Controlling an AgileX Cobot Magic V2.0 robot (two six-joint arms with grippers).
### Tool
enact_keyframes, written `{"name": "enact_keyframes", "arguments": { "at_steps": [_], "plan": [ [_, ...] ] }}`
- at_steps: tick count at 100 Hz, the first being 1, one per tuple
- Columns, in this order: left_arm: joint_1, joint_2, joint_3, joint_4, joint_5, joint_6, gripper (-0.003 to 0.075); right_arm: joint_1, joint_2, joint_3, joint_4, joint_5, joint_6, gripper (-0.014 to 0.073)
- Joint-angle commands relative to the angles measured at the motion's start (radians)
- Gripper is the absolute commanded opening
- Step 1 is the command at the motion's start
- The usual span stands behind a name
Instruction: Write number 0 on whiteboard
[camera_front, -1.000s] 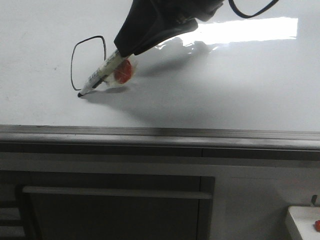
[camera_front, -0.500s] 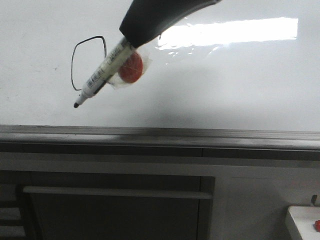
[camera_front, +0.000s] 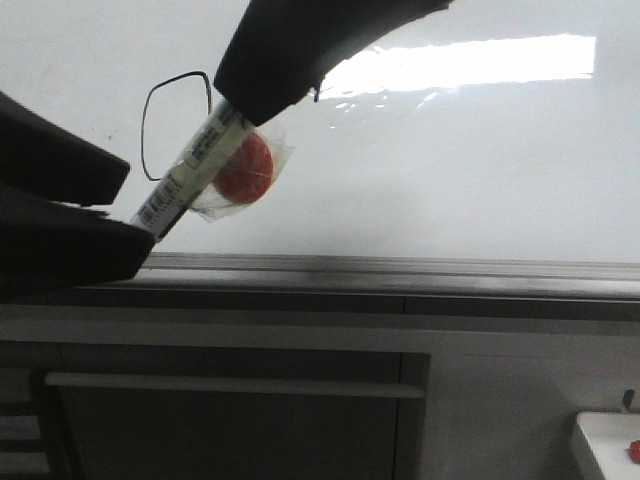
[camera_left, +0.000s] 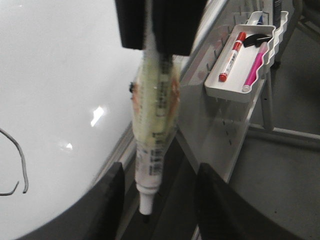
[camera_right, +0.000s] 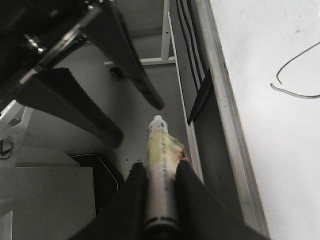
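At the far left of the front view the left gripper (camera_front: 120, 215) now fills the corner, where half a second ago it was nowhere in that view; its two dark fingers stand wide apart with nothing held between them yet, and in its own wrist view the marker's (camera_front: 190, 170) tip hangs in the gap between them. Just to the right, on the whiteboard (camera_front: 450, 160), sits the number 0 (camera_front: 176, 122): a thin black loop, a little squarish, with a small open tail at the bottom, complete enough to read as the digit. A second ago the marker tip was touching the board at that tail; now it is off the glossy surface and out past the grey rim, slanting down toward the waiting left fingers. Further right and above, the right gripper (camera_right: 161, 192) is clamped on the marker's barrel, which carries a wad of clear tape and a red blob (camera_front: 243, 166) near the grip. The lift and the arrival of the second arm suggest the writing itself is done and what follows is a handover or putting the pen away, though which one cannot be told. Low at the right edge a small white tray (camera_front: 605, 440) with a red item pokes into view.
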Motion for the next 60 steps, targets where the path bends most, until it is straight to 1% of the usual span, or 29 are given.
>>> {"name": "enact_keyframes", "arguments": {
  "at_steps": [1,23,41,60],
  "plan": [
    [0.019,0.038,-0.062,-0.007,-0.074,-0.006,0.0296,0.004,-0.035,-0.023,0.016,-0.023,-0.013,-0.0050],
    [0.024,0.089,-0.073,-0.011,-0.105,-0.006,0.0295,0.004,-0.065,-0.023,0.026,-0.025,-0.013,-0.0050],
    [0.024,0.098,-0.073,-0.033,-0.165,-0.006,0.0294,0.029,-0.073,-0.023,0.032,-0.025,-0.013,-0.0050],
    [0.024,0.098,-0.073,-0.033,-0.169,-0.006,0.0294,0.037,-0.073,-0.023,0.032,-0.029,-0.013,-0.0050]
  ]
}}
